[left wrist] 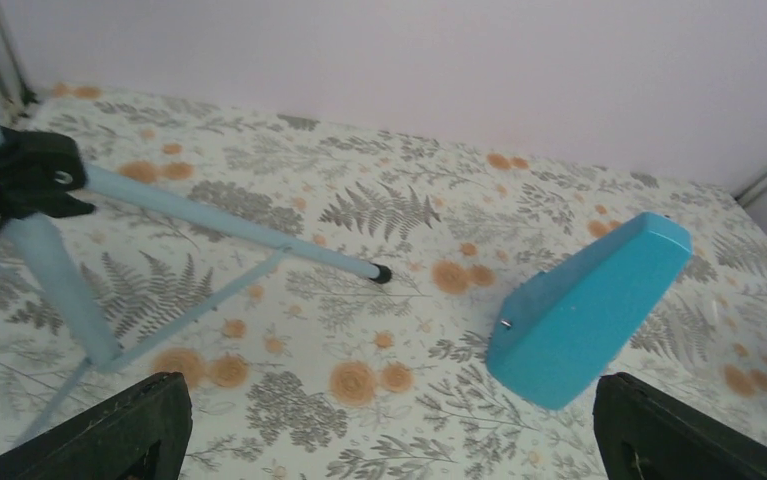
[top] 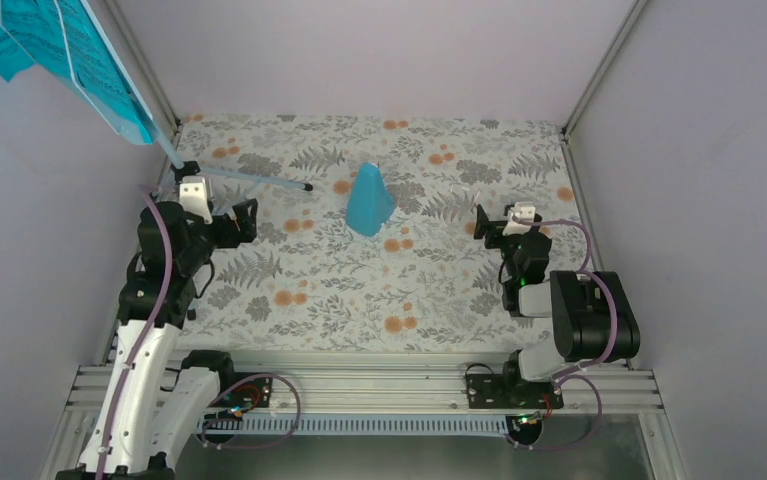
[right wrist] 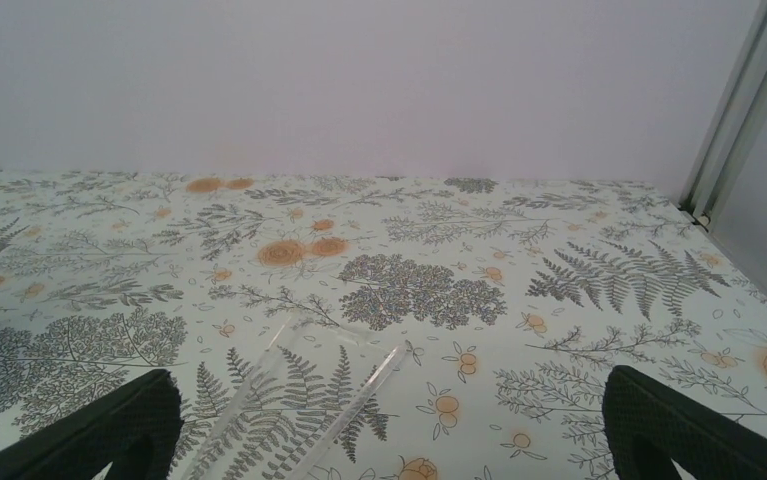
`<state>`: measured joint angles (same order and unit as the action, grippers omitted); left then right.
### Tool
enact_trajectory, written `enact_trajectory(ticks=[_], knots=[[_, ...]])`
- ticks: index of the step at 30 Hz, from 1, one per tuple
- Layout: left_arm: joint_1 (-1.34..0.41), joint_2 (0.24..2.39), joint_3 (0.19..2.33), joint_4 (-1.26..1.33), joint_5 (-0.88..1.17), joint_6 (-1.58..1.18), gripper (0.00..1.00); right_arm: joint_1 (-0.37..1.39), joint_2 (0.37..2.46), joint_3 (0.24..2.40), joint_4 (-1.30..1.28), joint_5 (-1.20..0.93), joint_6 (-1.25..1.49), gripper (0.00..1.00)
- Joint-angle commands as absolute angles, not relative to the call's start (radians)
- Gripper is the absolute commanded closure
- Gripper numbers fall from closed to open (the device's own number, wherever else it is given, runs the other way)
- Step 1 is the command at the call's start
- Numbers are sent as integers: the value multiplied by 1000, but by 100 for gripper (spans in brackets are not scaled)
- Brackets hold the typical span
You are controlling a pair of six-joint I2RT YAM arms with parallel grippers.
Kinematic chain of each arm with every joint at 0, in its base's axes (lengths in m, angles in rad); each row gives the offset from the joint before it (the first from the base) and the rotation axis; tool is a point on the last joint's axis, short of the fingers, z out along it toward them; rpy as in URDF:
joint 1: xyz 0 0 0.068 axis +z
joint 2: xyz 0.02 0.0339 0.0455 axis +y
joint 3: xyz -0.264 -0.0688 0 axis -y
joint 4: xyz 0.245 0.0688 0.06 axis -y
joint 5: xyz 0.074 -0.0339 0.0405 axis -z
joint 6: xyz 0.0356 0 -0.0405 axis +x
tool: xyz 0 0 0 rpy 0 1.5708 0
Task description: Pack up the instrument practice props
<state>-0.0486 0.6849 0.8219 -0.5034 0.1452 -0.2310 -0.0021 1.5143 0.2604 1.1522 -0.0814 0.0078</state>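
1. Metronome (left wrist: 584,310) is found standing ahead-right of left gripper (left wrist: 389,420), untouched.
2. Stand (left wrist: 209,215) is seen set up ahead-left, pages (top: 69,50) on it.
3. Left gripper and right gripper (right wrist: 391,410) are spread wide, empty.
4. Nothing judged packed; everything is left.

The metronome (left wrist: 584,315) looks smooth, matt plastic; the sheet-music pages (top: 59,50) thin paper; the desk (top: 309,290) wears a matt printed covering.
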Motion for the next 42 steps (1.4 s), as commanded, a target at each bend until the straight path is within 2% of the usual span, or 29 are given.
enact_trajectory(ticks=[1,4,7,13,18,24,34,38,42], knots=[[-49,699,778,-431,316,-287,0,-8,1529,279,1206,-83,-5,1],[-65,704,736,-316,463,-264,4,-8,1529,279,1207,-83,-5,0],[-141,781,766,-297,477,-251,6,-9,1530,278,1207,-83,-6,0],[-478,1069,964,-337,201,-173,7,-10,1529,279,1205,-86,-4,1],[-593,1313,1143,-372,94,-118,5,-12,1529,280,1203,-91,-4,1],[-609,1540,1320,-378,19,-46,0,-13,1530,280,1201,-94,-4,0],[-575,1820,1587,-436,98,70,0,-13,1530,283,1201,-94,-4,0],[-570,1856,1603,-444,157,109,9,-14,1530,282,1201,-94,-5,1],[-556,1857,1576,-423,231,130,29,-14,1529,281,1201,-95,-4,1]])
